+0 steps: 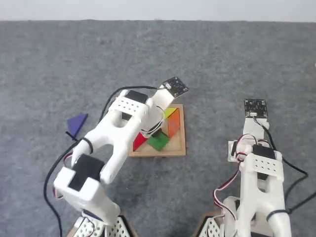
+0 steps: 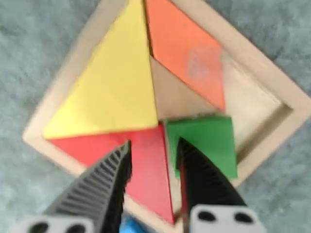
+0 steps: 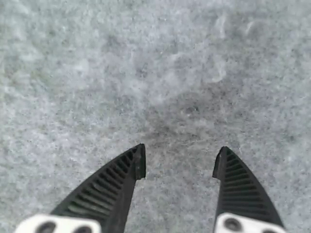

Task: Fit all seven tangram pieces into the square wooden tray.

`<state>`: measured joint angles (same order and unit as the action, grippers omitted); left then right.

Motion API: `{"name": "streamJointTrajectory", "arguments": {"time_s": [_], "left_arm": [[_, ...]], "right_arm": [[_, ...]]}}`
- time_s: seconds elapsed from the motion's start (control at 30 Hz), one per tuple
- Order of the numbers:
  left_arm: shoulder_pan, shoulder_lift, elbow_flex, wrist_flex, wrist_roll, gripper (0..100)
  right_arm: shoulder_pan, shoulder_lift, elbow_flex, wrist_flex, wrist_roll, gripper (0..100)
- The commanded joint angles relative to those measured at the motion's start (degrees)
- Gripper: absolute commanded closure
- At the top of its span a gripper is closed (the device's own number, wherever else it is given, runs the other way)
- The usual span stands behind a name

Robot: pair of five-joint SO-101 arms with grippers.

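Tangram tray with four pieces in it, below the left arm.

Shows grey carpet (image 1: 222, 59) across the table and the square wooden tray (image 1: 181, 133) near its middle. Places in the tray a yellow triangle (image 2: 114, 92), an orange parallelogram (image 2: 187, 53), a red triangle (image 2: 148, 167) and a green square (image 2: 204, 141). Leaves a blue triangle (image 1: 77, 123) on the carpet, well apart from the tray. Sets the left gripper (image 2: 154, 144) over the red triangle, jaws narrowly apart, and the right gripper (image 3: 182, 149) over carpet, jaws part open.
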<state>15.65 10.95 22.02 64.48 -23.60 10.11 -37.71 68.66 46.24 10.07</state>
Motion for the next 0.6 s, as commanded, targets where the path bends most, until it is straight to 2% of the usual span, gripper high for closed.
{"name": "streamJointTrajectory", "arguments": {"time_s": [0.0, 0.3, 0.43, 0.57], "left_arm": [[1.23, 0.62, -1.63, -0.62, 0.44, 88], [0.79, -2.55, -5.05, 0.88, 0.88, 88], [2.99, -12.92, -3.65, 3.43, 0.88, 88], [8.18, -18.2, 2.15, 5.19, 0.88, 88]], "right_arm": [[-1.01, -0.4, -3.08, -0.92, 0.44, 75.7], [-1.45, -0.4, -3.08, -0.66, 0.44, 75.7], [-1.45, -0.4, -3.08, -0.92, 0.44, 75.7], [-1.27, -0.4, -3.08, -0.92, 0.18, 75.7]]}}
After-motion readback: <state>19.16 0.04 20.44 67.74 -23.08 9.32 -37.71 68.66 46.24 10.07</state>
